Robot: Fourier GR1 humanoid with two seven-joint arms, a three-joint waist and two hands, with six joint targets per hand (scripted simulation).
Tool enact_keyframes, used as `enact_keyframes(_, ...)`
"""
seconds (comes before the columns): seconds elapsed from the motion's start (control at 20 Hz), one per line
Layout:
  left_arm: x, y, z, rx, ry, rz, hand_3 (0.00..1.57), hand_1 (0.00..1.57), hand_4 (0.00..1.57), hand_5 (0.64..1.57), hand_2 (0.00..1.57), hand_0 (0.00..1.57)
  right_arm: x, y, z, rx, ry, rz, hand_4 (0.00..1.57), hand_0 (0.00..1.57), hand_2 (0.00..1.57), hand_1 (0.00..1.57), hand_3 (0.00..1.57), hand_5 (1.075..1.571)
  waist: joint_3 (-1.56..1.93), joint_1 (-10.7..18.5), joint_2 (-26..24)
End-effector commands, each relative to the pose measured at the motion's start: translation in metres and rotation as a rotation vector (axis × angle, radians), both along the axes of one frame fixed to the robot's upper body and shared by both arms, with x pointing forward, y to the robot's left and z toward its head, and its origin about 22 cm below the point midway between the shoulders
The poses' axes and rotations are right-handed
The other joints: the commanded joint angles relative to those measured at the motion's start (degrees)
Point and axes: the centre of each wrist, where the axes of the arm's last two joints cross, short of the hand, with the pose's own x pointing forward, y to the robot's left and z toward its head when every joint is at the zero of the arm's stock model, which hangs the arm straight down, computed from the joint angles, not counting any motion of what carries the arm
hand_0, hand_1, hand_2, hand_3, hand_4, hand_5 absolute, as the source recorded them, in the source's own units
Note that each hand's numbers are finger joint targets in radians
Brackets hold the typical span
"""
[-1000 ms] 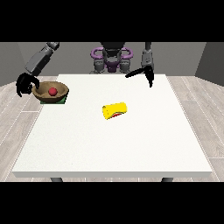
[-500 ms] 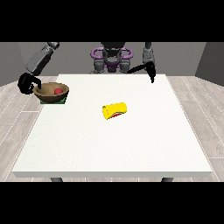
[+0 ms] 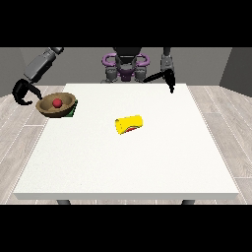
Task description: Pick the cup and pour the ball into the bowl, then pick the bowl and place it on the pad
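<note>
Resting partly on green pad (image 3: pixel 72 112) at far left: bowl (image 3: pixel 57 105) holding red ball (image 3: pixel 57 102). Yellow cup (image 3: pixel 129 123) lay toppled mid-table. Hand at view's left curled, empty, beside bowl; hand at view's right hung with fingers straight, empty.

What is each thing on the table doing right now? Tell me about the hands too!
bowl: tilted to the left, partly off the green pad, with the ball inside.
ball: resting in the bowl.
cup: lying on its side mid-table, nothing in it.
pad: mostly hidden beneath the bowl.
hand at the view's left: fingers curled, just off the bowl, holding nothing.
hand at the view's right: above the far table edge, holding nothing.
</note>
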Motion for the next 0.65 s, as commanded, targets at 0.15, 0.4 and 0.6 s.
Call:
enact_keyframes(0.15,-0.013,0.006,0.000,-0.019,-0.022,-0.010,0.00,0.00,0.00,1.566,0.00,0.00,0.000,-0.007,0.019,-0.040,-0.023,-0.034,0.00,0.00,0.37,0.00,0.21,1.481,-0.02,0.1,1.1)
enact_keyframes(0.4,-0.018,0.005,0.009,-0.026,0.001,-0.005,0.00,0.00,0.00,1.569,0.00,0.00,-0.005,-0.017,0.045,-0.023,-0.033,-0.018,0.00,0.00,0.26,0.00,0.06,1.493,0.01,-1.4,-0.7)
enact_keyframes(0.6,-0.001,0.019,-0.021,-0.040,0.142,0.042,0.00,0.00,0.00,1.569,0.00,0.00,-0.011,-0.026,0.073,0.017,-0.031,0.093,0.00,0.00,0.19,0.00,0.29,1.503,-0.12,-3.5,-8.1)
